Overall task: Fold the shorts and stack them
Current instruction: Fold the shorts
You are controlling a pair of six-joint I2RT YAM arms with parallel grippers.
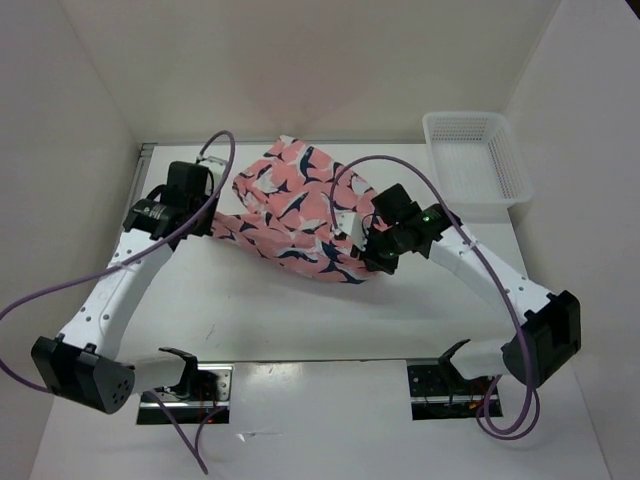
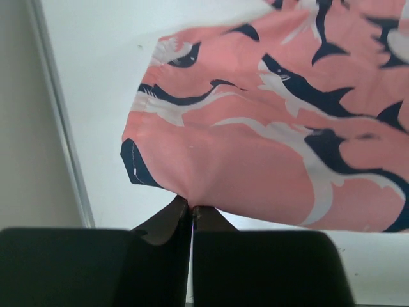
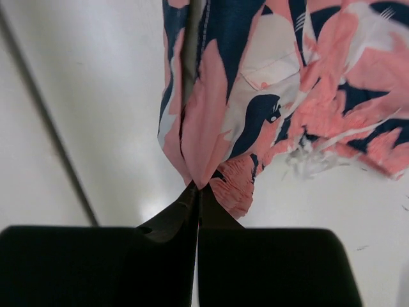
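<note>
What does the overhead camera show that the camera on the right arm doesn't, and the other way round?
Only the overhead view shows the white mesh basket at the table's far right corner, the left tool, and the whole shorts hanging between the two tools. Only the right wrist view shows, close up, the right tool shut on a pinched fold of cloth beside a gathered edge. Both show the pink patterned shorts and the white table.
</note>
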